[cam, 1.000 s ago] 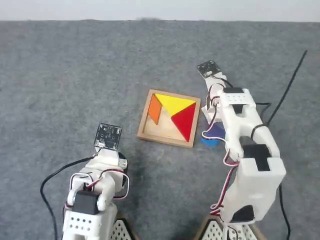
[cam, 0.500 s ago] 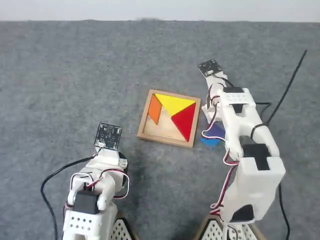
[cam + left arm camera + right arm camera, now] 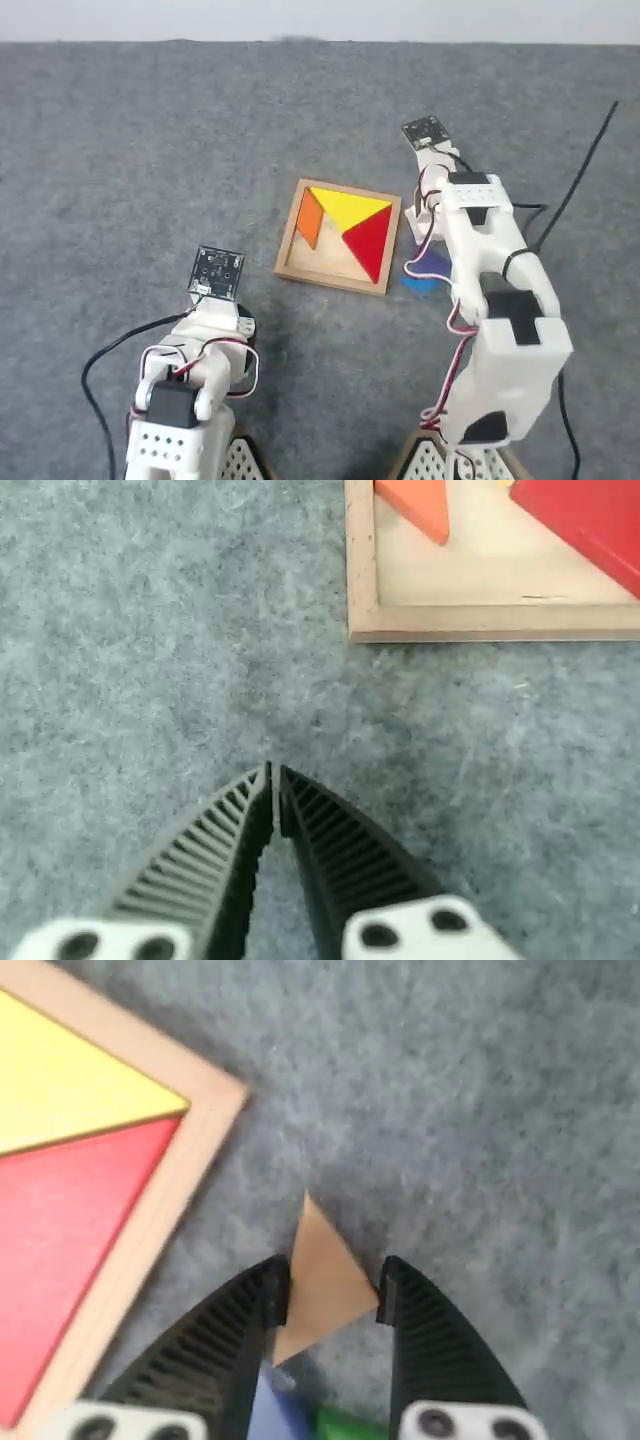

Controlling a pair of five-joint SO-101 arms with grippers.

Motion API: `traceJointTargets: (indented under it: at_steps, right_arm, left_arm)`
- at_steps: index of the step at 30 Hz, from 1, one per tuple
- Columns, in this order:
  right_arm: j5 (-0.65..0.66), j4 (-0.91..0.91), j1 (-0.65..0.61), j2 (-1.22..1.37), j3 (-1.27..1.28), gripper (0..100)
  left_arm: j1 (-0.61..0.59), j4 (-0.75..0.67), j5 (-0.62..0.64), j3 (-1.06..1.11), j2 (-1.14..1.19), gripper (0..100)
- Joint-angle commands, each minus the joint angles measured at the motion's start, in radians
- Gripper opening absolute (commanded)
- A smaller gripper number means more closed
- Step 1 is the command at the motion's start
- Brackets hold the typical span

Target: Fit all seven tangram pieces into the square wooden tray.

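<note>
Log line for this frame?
left gripper: shut, over mat by tray | right gripper: shut on tan triangle beside tray | in tray: orange piece, yellow piece, red piece

Left arm [image 3: 190, 385] is folded back close to its base, wrist tipped down toward the table. Our left gripper [image 3: 275, 773] sits low over the surface, jaws closed, ribbed tips all but touching.

Right arm [image 3: 490, 300] is stretched forward, reaching well past the left one, wrist pitched down too. Our right gripper [image 3: 330, 1282] is down at the surface, jaws part-way apart. One finger sits on each side of a tan triangle [image 3: 320, 1260], and both tips look to be in contact with its edges.
</note>
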Motion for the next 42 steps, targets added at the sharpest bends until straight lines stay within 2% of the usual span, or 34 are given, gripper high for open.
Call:
traceJointTargets:
  at_steps: [1, 6, 9, 12, 17, 22, 28, 34, 37, 42]
  right_arm:
    - [-0.043, 0.013, -0.03, -0.223, 0.055, 11.2]
    - [-0.052, -0.002, -0.151, -0.467, 0.21, 11.2]
    - [-0.109, -0.061, -0.257, -0.547, 0.285, 11.2]
    - [-0.161, -0.104, -0.351, -0.522, 0.282, 11.2]
    - [-0.176, -0.11, -0.449, -0.349, 0.166, 11.2]
    - [-0.252, -0.113, -0.475, -0.134, 0.014, 11.2]
    - [-0.258, -0.113, -0.472, 0.041, -0.092, 13.2]
    - [-0.239, -0.108, -0.472, 0.061, -0.109, 32.5]
    - [-0.187, -0.096, -0.476, 0.059, -0.11, 33.3]
    - [-0.184, -0.081, -0.466, -0.041, -0.08, 33.3]
  left_arm:
    - [0.002, 0.006, 0.012, -0.013, -0.012, 1]
    - [0.002, 0.006, 0.012, -0.013, -0.012, 1]
    - [0.002, 0.006, 0.012, -0.013, -0.012, 1]
    - [0.002, 0.006, 0.012, -0.013, -0.012, 1]
    - [0.002, 0.006, 0.012, -0.013, -0.012, 1]
    - [0.002, 0.006, 0.012, -0.013, -0.012, 1]
    - [0.002, 0.006, 0.012, -0.013, -0.012, 1]
    - [0.002, 0.006, 0.012, -0.013, -0.012, 1]
    - [0.002, 0.006, 0.012, -0.013, -0.012, 1]
    - [0.002, 0.006, 0.012, -0.013, -0.012, 1]
